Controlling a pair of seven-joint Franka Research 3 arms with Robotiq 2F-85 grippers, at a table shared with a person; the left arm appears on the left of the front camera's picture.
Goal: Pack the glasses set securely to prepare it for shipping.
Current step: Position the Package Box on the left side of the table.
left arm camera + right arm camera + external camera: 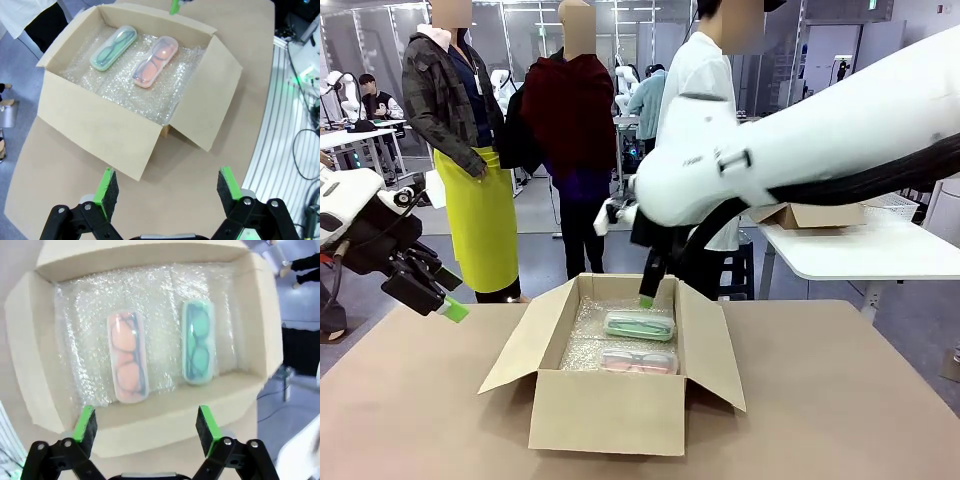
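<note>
An open cardboard box (610, 410) stands mid-table, lined with bubble wrap (125, 85). Inside lie the mint-green glasses case (638, 325) (113, 48) (198, 349) and, nearer me, the pink glasses case (640, 361) (155, 62) (128, 357), side by side with dark frames showing through. My right gripper (647, 295) (147, 425) hangs open just above the box's far rim, holding nothing. My left gripper (448, 305) (167, 187) is open and empty, off to the box's left above the table.
The box's flaps (515, 345) (210, 100) stand spread outward. The brown table (840, 400) has free room on both sides of the box. A person (705, 110) stands at the far side behind my right arm. A white table (860, 245) with a small box is at the right.
</note>
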